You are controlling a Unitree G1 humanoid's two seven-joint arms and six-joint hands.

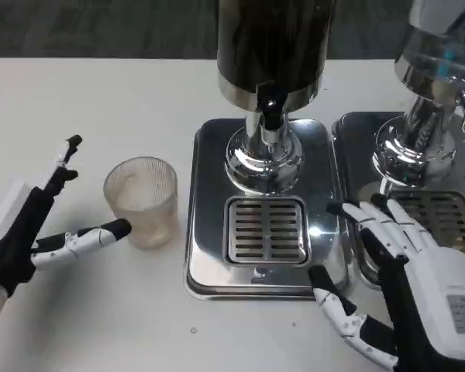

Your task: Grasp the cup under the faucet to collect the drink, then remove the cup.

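Beside the dispenser [267,85], cup [142,200] next to left hand [39,225] fingers [101,235]

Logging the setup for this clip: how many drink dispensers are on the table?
2. One dispenser stands at the centre, over a drip tray; a second dispenser is at the right edge, partly cut off. More may lie outside the frame.

Ribbed clear cup [142,200]; glossy chrome dispenser [265,155]

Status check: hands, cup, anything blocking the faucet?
Left hand open beside cup, not gripping. Right hand open by drip tray. Cup on table, left of tray. Faucet path unobstructed.
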